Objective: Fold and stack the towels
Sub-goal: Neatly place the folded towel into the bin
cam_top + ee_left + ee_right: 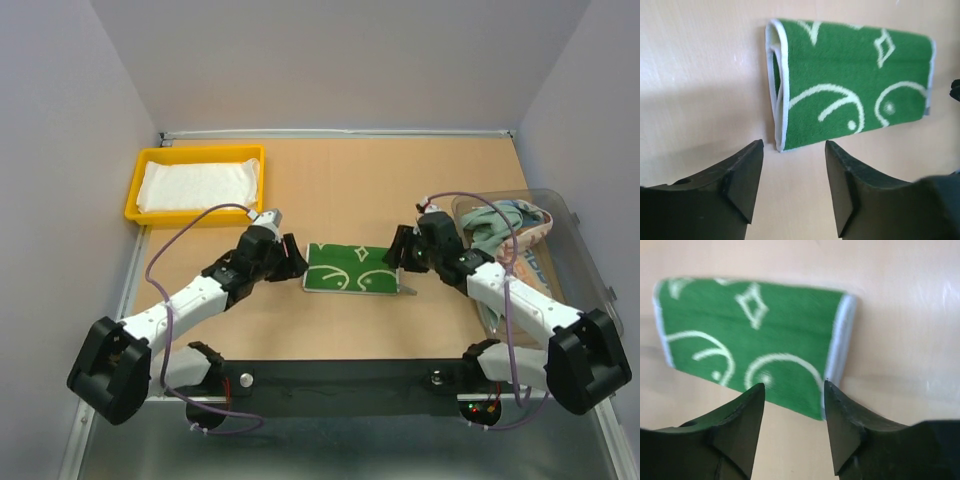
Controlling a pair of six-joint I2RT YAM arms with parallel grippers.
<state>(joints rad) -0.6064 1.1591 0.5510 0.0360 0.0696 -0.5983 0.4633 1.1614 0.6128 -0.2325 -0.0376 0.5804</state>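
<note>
A folded green towel [352,269] with white marks lies flat in the middle of the table, also plain in the left wrist view [850,85] and the right wrist view [750,335]. My left gripper [794,146] hovers open just off its left end, nothing between the fingers. At the towel's right end my right gripper [794,387] is open too and holds nothing. A folded white towel [197,184] rests in the yellow tray [135,190] at the back left. Crumpled teal and printed towels [505,228] sit in the clear bin [570,230] on the right.
The wooden table [350,180] is walled on three sides. A black bar [340,375] crosses the near edge between the two arm bases. Cables loop over both arms.
</note>
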